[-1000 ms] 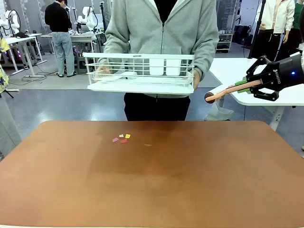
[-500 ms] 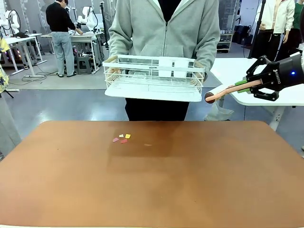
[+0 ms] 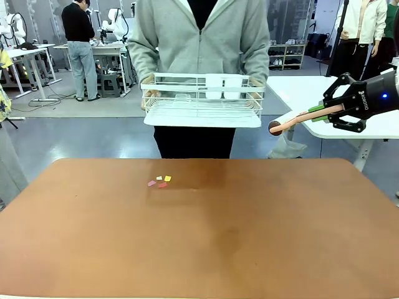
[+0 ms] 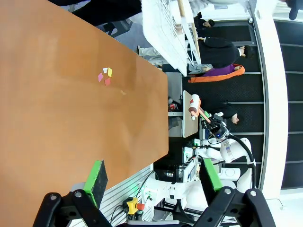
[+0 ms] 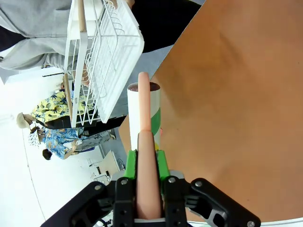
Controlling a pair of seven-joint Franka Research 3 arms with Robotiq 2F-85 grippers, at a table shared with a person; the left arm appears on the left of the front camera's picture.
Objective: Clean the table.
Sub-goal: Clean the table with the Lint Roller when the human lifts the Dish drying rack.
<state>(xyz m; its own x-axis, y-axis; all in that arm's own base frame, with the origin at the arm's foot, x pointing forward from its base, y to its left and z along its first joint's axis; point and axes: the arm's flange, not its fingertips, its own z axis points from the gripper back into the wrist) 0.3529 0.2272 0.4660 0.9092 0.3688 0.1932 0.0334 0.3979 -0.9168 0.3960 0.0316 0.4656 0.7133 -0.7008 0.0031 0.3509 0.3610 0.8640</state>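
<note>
Four or so tiny coloured scraps (image 3: 159, 181) are all that's messing up the table (image 3: 249, 249). The tabletop spreads out right under our left gripper (image 4: 152, 166). That gripper is wide open with nothing between the green pads, and the scraps are well ahead of it.

Further out, our right gripper (image 3: 321, 112) is clamped on the pink handle of a lint roller (image 3: 293, 121), up in the air off the table's far right corner. So the scraps sit well off to the roller head's left and a good way below it.

Beyond that, a person holds a white wire rack (image 3: 202, 103) in both hands, about level with the roller. It looks close to the roller head, but we can't judge the depth.

What worries us: the roller has to swing left and down past that rack, so a high path could clip it. We're also only gripping the slim handle, so pressing hard could lever it round in the pads. And scraps that light may skid away if we come in fast.

Pose-wise, the right arm comes in from the right with its fingers pointing left. The handle runs in line with them and slopes slightly down to the head.
</note>
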